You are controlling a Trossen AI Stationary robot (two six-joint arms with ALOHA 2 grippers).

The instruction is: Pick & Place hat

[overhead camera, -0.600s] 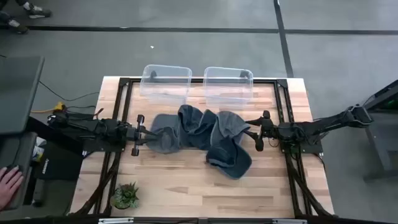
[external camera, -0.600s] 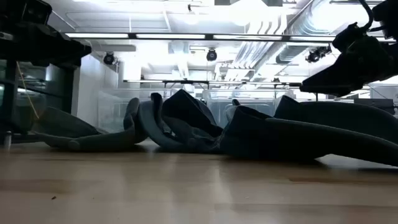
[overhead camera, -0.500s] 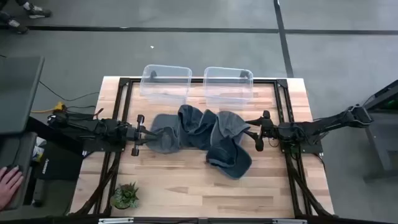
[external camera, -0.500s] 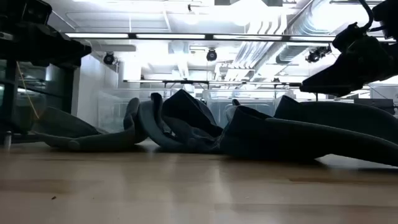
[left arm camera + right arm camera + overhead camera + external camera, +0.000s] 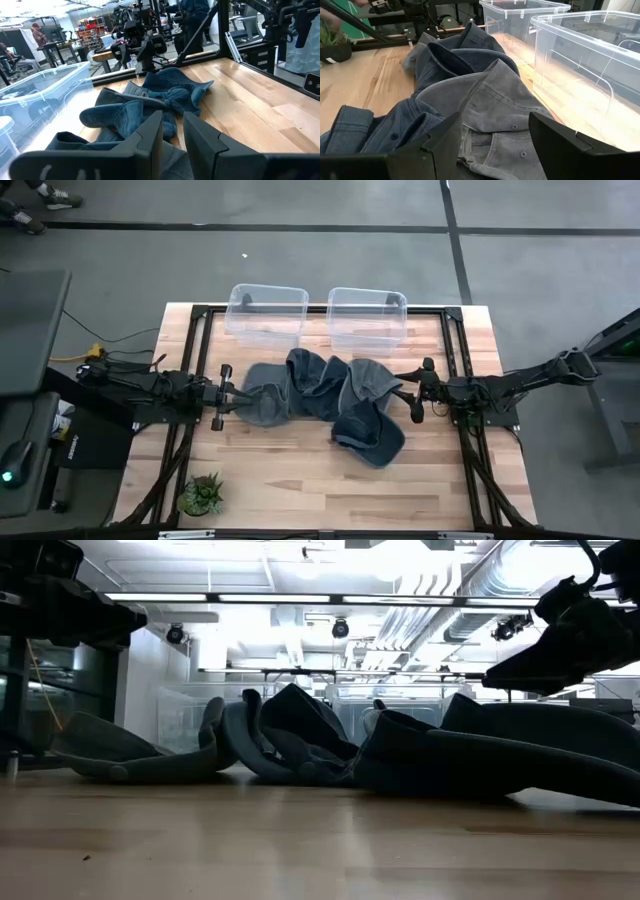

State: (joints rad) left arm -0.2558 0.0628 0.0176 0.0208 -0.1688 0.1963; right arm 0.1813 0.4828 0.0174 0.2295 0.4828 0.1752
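Several denim hats, blue and grey, lie in a crumpled heap on the middle of the wooden table, resting on brims and crowns and overlapping each other; the low view shows the heap from the side. My left gripper hovers level at the heap's left edge, open by a narrow gap, with cloth just beyond its fingertips. My right gripper is level at the heap's right edge, about half open, facing a grey hat. I see no touch.
Two clear plastic bins stand at the table's far edge behind the heap. A small potted plant sits at the near left corner. Bare wood lies along the near side. The dark frame rails run beside both arms.
Both arms and the hats have kept still. A person's hand that showed beside the table at the far left of the high view has gone from sight.
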